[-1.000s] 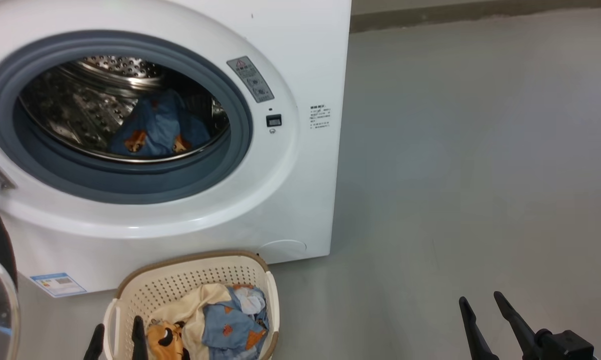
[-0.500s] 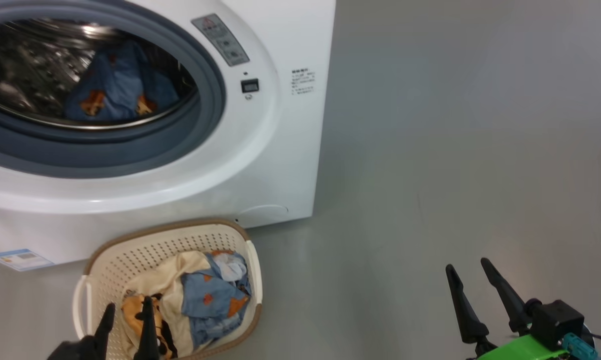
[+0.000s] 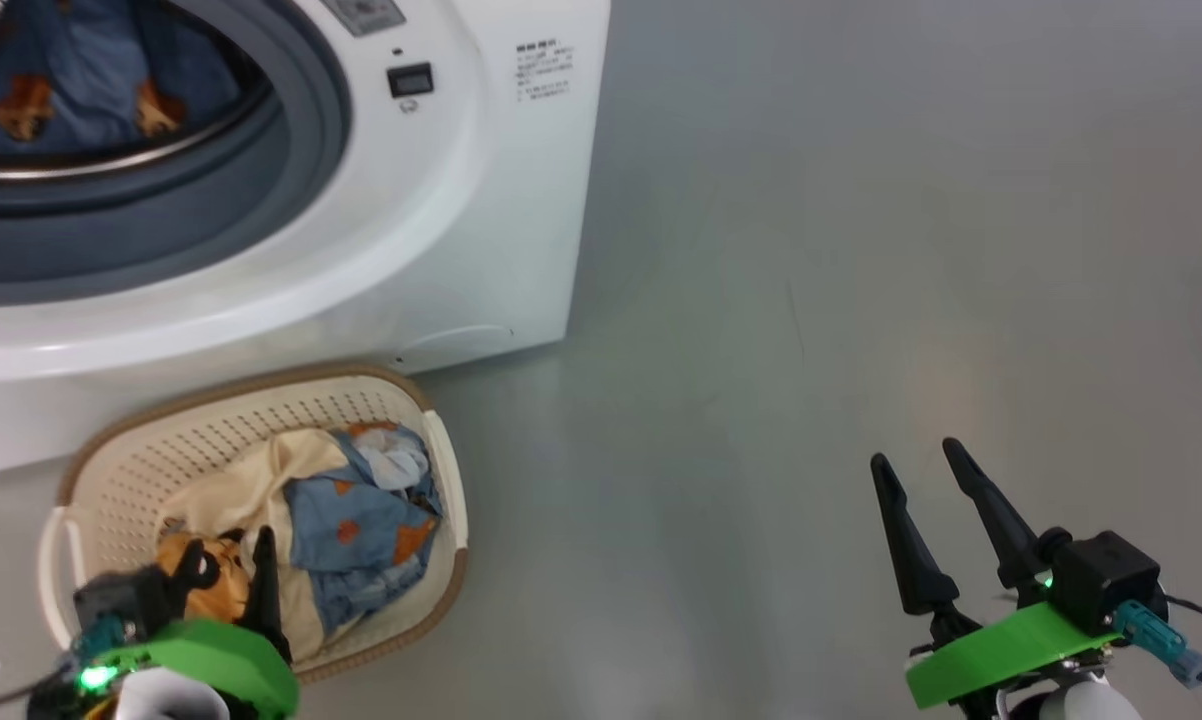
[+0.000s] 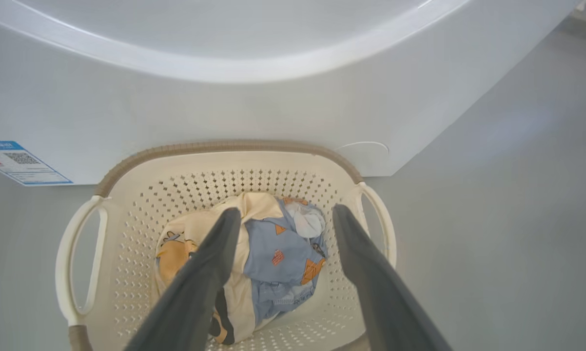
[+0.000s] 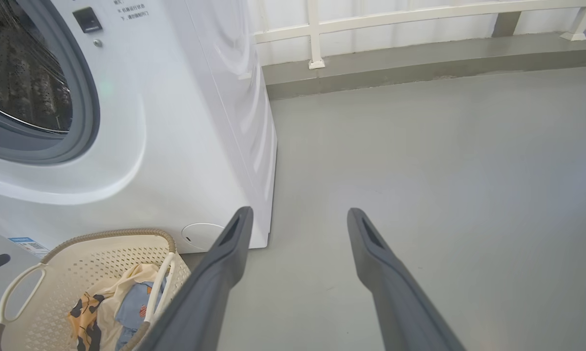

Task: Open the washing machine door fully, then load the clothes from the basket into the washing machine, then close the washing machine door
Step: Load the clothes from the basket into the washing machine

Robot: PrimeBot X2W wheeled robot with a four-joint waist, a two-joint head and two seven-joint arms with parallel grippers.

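The white washing machine [image 3: 441, 220] fills the upper left, its opening uncovered, with a blue printed garment [image 3: 51, 100] lying in the drum. The washing machine door is out of view. The cream basket [image 3: 241, 388] stands on the floor in front of it, holding blue printed clothes [image 3: 361, 520] and a cream cloth. My left gripper [image 3: 231, 580] is coming down open, still well above the clothes. In the left wrist view its fingers [image 4: 285, 212] frame the blue pile [image 4: 278, 248] inside the basket [image 4: 224, 146], holding nothing. My right gripper [image 3: 913, 455] is open and empty above bare floor to the right.
Grey floor [image 3: 811, 250] stretches to the right of the machine. A white railing [image 5: 395, 19] on a low kerb runs along the back in the right wrist view. A blue label sticker [image 4: 20, 163] sits low on the machine's front.
The head camera has tipped down, so the machine and basket slid up and left in the picture. My left gripper has come down over the clothes in the basket. Both grippers stay open.
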